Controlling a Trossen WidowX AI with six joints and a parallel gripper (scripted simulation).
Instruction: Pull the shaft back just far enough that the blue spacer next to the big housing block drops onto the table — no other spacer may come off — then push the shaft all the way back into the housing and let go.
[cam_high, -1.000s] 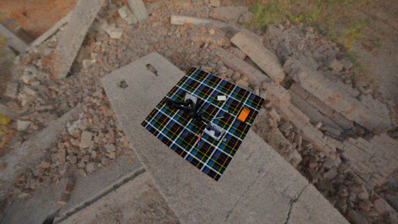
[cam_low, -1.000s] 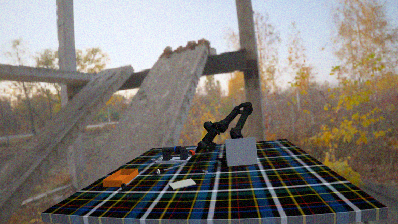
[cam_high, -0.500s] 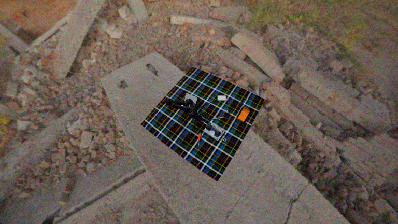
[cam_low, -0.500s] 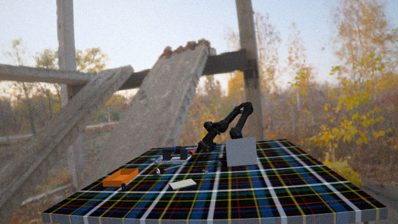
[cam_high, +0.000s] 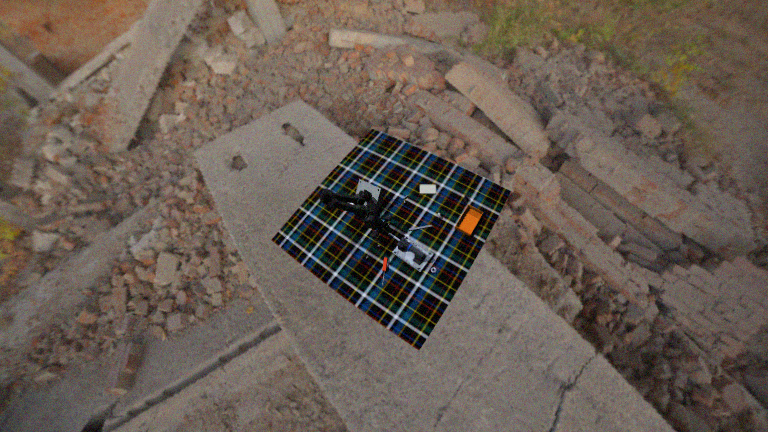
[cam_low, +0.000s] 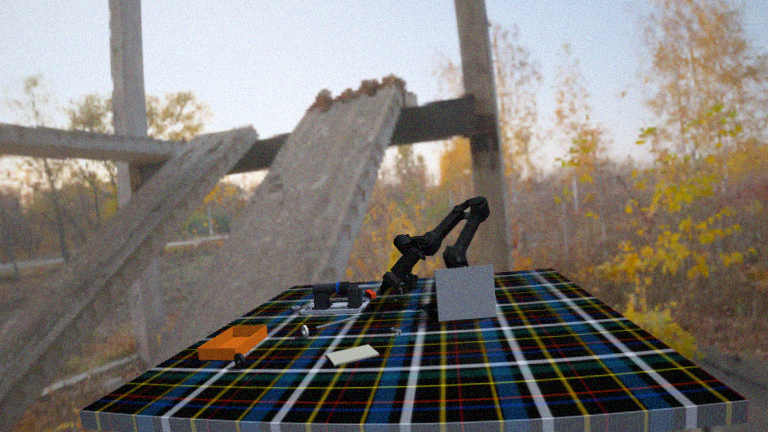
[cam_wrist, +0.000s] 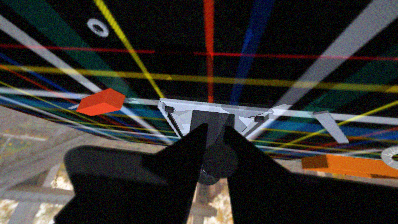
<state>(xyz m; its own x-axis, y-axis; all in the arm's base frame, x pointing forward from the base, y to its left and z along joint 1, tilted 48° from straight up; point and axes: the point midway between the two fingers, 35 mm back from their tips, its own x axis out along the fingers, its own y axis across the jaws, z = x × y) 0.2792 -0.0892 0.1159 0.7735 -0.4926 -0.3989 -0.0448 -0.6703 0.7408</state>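
my pincer (cam_high: 400, 238) (cam_low: 384, 289) (cam_wrist: 216, 130) is clamped on what i judge to be the shaft's near end, for an axial pull; the blue spacer (cam_high: 407, 247) (cam_low: 337, 288) sits up between the dark blocks on the metal plate (cam_high: 397, 253) (cam_low: 351, 310) (cam_wrist: 185, 108), not on the table (cam_high: 413, 327) (cam_low: 590, 376) (cam_wrist: 150, 30), presumably because the shaft carries it.

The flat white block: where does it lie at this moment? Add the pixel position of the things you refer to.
In the exterior view, the flat white block (cam_high: 427, 188) (cam_low: 352, 355) lies on the plaid table top, right of the open orange box (cam_high: 470, 220) (cam_low: 225, 349).
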